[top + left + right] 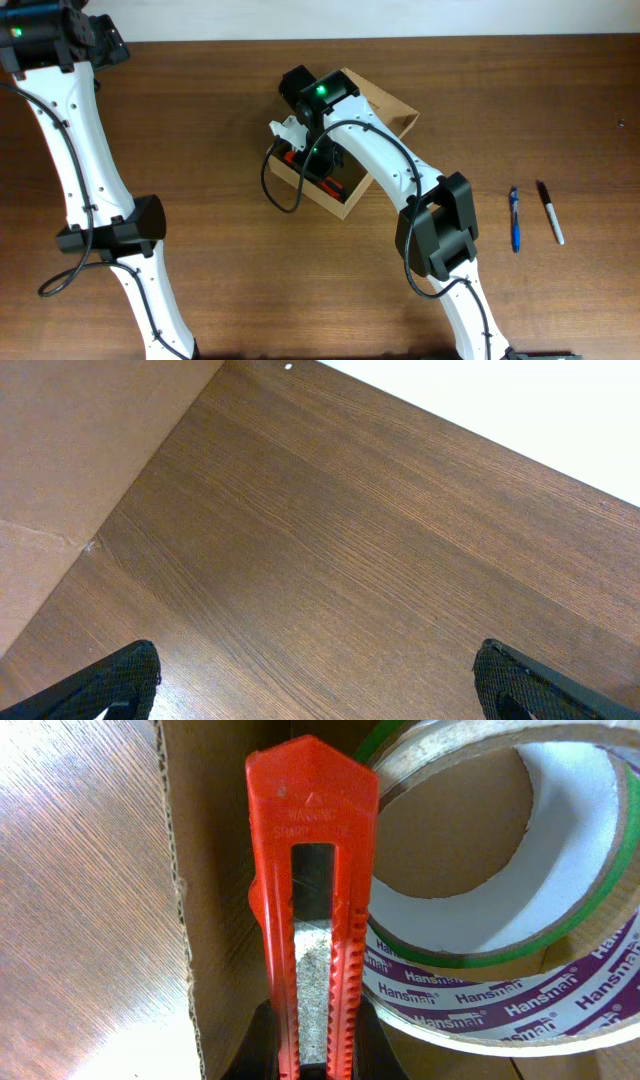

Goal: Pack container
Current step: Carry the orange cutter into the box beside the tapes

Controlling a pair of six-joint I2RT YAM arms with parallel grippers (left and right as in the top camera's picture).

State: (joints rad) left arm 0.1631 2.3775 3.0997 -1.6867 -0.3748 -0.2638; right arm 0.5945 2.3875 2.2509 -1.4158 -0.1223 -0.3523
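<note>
"What was the setup?"

"A dark wooden table (250, 300). The brown cardboard box (385, 108) sat a little beyond the middle of it, turned at an angle, with its top open."

"And the arms?"

"The right gripper (318, 165) was down inside the box, pinched tight on a red box cutter (312, 870). Its own camera showed the dark fingers (255, 1045) pressed against either side of the handle, with the pointed end aimed away from the wrist."

"Anything else in there?"

"A roll of tape (500, 995) with purple lettering and a white core lay against the cutter on the right. A green edge ran round the top of the roll, and I couldn't tell whether that was a second roll. On its left, the cutter ran along the box's cardboard wall."

"The other arm?"

"The left gripper (320, 685) hung over the far-left corner of the table, well apart from the box, its jaws spread wide and holding nothing. Only its two black fingertips (120, 675) showed, over bare wood, with a flat brown panel (70, 460) off to one side."

"Any loose things?"

"A blue pen (515, 220) and a black marker (550, 212) lay side by side on the right of the table, well clear of the box."
</note>
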